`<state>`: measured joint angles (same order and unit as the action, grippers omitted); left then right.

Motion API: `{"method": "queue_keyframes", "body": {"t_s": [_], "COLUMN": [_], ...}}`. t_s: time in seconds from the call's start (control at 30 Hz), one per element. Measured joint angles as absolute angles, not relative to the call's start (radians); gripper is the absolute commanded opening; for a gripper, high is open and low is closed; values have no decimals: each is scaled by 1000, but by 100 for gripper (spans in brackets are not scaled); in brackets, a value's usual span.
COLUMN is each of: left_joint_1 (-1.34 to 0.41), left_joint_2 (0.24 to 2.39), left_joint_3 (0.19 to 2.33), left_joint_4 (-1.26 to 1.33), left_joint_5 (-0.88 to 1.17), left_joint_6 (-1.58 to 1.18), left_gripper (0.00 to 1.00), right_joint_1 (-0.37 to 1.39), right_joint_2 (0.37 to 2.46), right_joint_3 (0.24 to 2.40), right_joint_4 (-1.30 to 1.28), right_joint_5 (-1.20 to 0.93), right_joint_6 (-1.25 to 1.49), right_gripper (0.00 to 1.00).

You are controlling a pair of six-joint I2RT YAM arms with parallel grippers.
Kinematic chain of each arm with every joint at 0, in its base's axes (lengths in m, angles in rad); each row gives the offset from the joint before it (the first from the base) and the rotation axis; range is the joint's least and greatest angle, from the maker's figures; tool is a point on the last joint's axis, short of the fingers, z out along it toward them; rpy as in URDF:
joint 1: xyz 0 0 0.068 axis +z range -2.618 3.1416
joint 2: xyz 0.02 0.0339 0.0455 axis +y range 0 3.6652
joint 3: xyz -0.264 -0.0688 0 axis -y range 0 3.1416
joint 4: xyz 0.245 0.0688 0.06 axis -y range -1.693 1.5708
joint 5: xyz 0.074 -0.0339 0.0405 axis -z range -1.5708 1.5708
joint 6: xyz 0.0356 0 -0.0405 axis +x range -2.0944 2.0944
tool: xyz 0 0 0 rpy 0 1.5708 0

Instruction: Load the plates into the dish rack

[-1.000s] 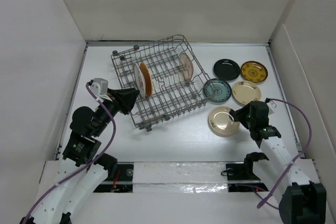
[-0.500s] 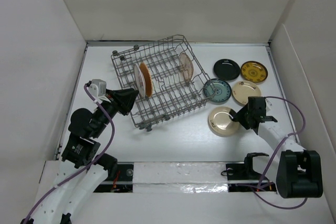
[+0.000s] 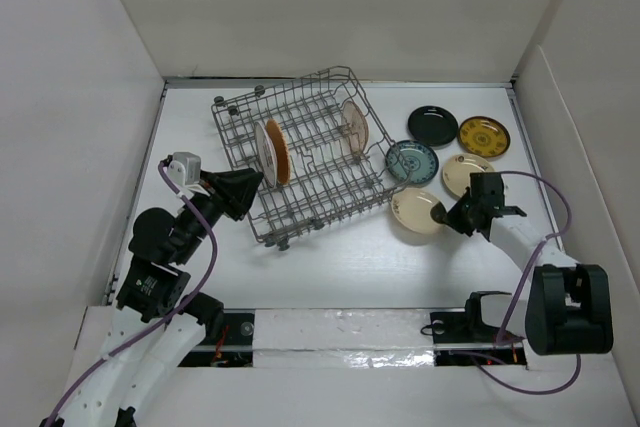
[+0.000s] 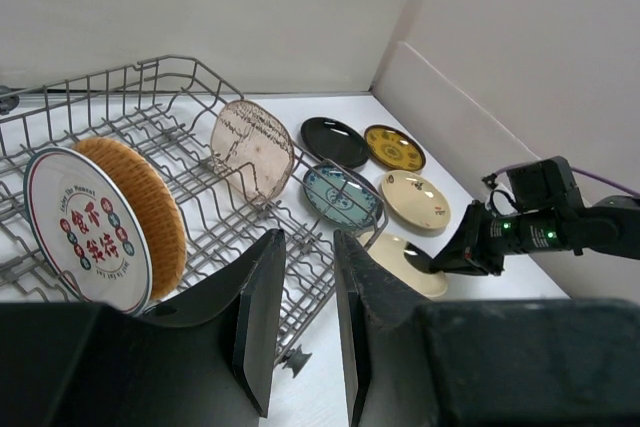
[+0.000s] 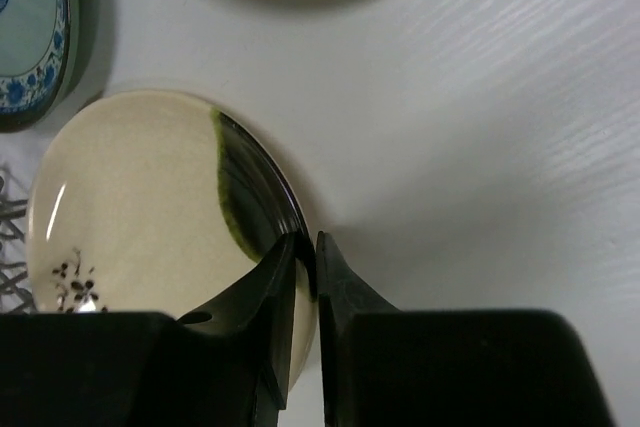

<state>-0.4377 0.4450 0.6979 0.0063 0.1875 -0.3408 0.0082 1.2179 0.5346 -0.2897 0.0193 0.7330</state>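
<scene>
The grey wire dish rack [image 3: 312,179] stands at mid table and holds a whitish plate [image 3: 264,151], an orange woven plate [image 3: 279,153] and a pinkish copper plate [image 3: 353,123], all on edge. My right gripper [image 3: 447,215] is shut on the right rim of a cream plate with a dark green patch [image 3: 416,211], seen close in the right wrist view [image 5: 130,207], where the gripper [image 5: 308,247] pinches its edge. My left gripper [image 3: 255,179] hangs by the rack's left front side, jaws slightly apart and empty [image 4: 305,287].
A teal plate [image 3: 412,162], a glossy black plate [image 3: 432,127], a yellow patterned plate [image 3: 484,135] and a cream-gold plate [image 3: 468,175] lie flat right of the rack. White walls close in the table on three sides.
My right gripper has closed on the cream plate's rim and moved it away from me, toward the rack. The teal plate has shifted a little farther back. The left arm has barely moved.
</scene>
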Motion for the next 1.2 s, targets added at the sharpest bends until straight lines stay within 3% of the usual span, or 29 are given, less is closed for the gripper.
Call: {"method": "queue_keyframes", "body": {"t_s": [0.37, 0.6, 0.97, 1.2], "left_joint_1": [-438, -438, -438, -438], "left_joint_2": [440, 440, 444, 450], "left_joint_3": [698, 698, 698, 698], "left_joint_4": [7, 7, 7, 7], "left_joint_5": [187, 185, 182, 180], "left_joint_6": [-341, -341, -341, -341], "left_gripper": [24, 24, 24, 24], "right_joint_1": [128, 307, 585, 670], "right_joint_2": [973, 892, 879, 1016], "right_joint_3": [590, 772, 1193, 1311], "right_joint_4": [-569, -769, -1020, -890], "right_joint_5": [44, 131, 363, 545], "right_joint_6": [719, 709, 685, 541], "right_gripper": [0, 0, 0, 0]}}
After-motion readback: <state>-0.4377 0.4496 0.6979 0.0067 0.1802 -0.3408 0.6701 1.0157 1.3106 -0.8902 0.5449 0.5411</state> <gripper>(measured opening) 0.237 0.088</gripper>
